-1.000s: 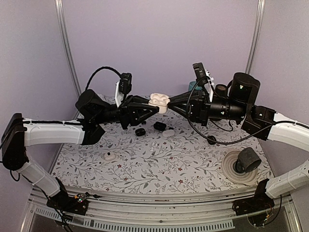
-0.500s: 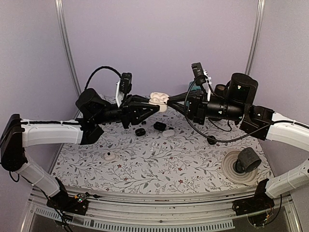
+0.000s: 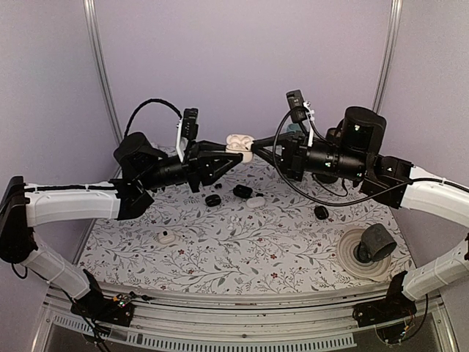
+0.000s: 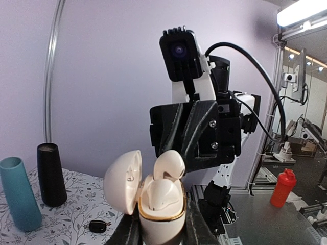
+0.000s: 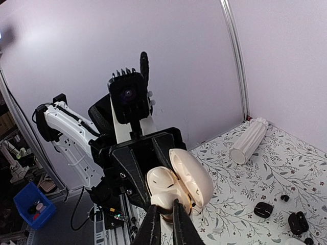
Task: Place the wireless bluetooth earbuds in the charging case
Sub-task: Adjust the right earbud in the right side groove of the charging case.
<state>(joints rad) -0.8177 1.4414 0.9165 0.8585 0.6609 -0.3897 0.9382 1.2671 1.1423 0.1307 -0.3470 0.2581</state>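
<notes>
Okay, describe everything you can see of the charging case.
The charging case is white, glossy plastic, pebble-shaped, with a gold-looking rim at its mouth. Its lid stands flipped open. It is held upright in the air between the left fingers. One earbud sits in it; a second earbud sticks up, the right fingers at it.

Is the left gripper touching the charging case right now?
Touching. The left wrist view shows the charging case, lid open, clamped on both sides between the jaws of the left gripper.
</notes>
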